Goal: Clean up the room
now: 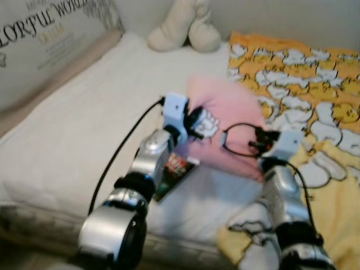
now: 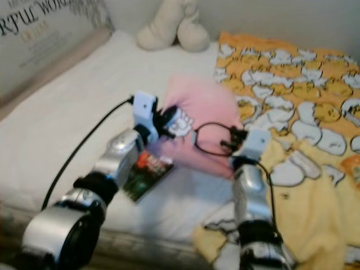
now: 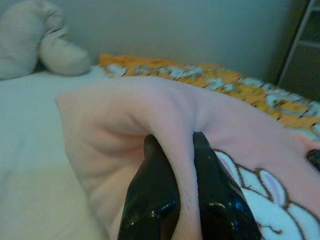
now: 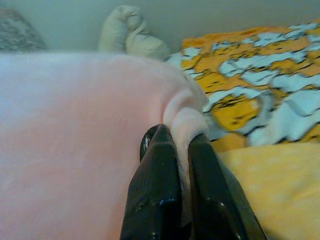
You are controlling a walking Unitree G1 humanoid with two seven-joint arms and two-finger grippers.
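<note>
A pink pillow (image 1: 225,112) with a white rabbit print is held up over the white bed (image 1: 84,129), between my two arms. My left gripper (image 3: 175,145) is shut on a fold of the pink pillow (image 3: 150,110) at its left edge. My right gripper (image 4: 175,137) is shut on a pinched edge of the pink pillow (image 4: 75,125) at its right side. In the eye views the left gripper (image 1: 197,125) sits by the rabbit print and the right gripper (image 1: 260,142) near the pillow's lower right corner.
A yellow and orange patterned blanket (image 1: 304,79) covers the bed's right side and spills over the front edge. A beige plush toy (image 1: 185,28) lies at the far wall. A dark snack packet (image 1: 175,174) lies on the sheet under my left arm. A printed headboard (image 1: 50,34) stands at the left.
</note>
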